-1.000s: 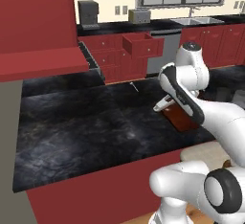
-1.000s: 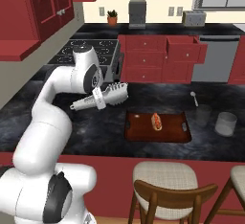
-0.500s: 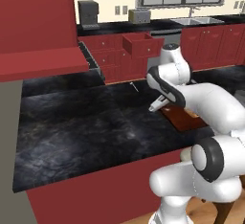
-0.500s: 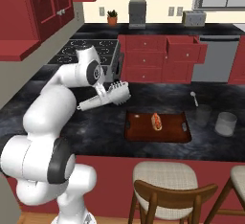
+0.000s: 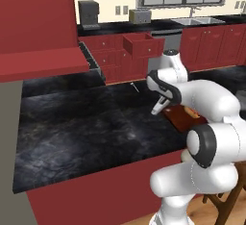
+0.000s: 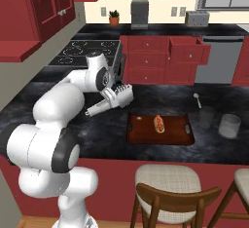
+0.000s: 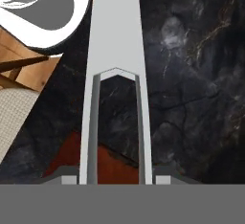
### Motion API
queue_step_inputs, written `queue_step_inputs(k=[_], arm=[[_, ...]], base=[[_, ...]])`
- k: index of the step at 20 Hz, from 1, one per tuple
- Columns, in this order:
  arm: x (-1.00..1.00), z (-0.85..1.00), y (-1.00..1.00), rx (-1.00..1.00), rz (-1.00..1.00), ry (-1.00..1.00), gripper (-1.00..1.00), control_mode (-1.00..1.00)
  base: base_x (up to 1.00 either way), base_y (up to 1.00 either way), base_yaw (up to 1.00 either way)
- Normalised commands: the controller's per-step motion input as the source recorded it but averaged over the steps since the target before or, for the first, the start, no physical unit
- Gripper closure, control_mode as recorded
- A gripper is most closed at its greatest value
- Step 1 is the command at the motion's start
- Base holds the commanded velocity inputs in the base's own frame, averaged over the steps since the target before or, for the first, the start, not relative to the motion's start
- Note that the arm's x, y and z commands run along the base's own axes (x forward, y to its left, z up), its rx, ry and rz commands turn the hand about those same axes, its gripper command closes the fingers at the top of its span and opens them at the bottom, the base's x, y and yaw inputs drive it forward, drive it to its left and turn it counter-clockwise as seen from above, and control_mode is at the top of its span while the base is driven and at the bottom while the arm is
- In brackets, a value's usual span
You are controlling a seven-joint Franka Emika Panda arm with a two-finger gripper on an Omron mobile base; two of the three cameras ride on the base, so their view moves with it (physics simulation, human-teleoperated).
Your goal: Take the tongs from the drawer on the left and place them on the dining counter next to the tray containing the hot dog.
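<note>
- From my station, the hand view showed the tongs (image 7: 116,50) running straight up the picture from between the gripper's (image 7: 116,180) fingers; the two arms split low down and met at a point higher up, and the far end was cut off by the top edge.
- The fingers (image 7: 68,180) themselves were nearly hidden: I could make out little grey stubs on either side of the tongs' arms, pinching them from outside.
- In the right base view the gripper (image 6: 96,109) hung over the dining counter (image 6: 58,120), left of the tray (image 6: 141,135), with the silver tongs (image 6: 99,107) poking out toward the arm's own body. I could not tell whether the tongs touched the stone or hovered above it.
- The hot dog (image 6: 158,123) lay in the middle of the tray.
- In the left base view the arm blocked most of the tray (image 5: 177,119); I saw just a brown strip, and the gripper (image 5: 156,108) was a white hand with a black band whose fingers I could not separate.
- The drawer (image 5: 143,45) stood pulled open across the aisle; its inside was not visible to me from there.
- A glass (image 6: 206,117) and a grey pot (image 6: 229,126) stood right of the tray; a small spoon-like thing (image 6: 197,100) behind them was too small to name surely.
</note>
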Motion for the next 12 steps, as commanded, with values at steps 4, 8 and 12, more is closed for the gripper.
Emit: queue_step_inputs(k=[4,8,12], arm=[[0.13,-0.2,-0.19,0.0,0.32,0.0,1.0,-1.0],[0.17,-0.2,-0.13,0.0,0.33,0.03,1.0,-1.0],[0.22,-0.27,-0.04,0.0,0.31,0.11,1.0,-1.0]], base=[[0.0,0.0,0.0],[0.0,0.0,0.0],[0.0,0.0,0.0]])
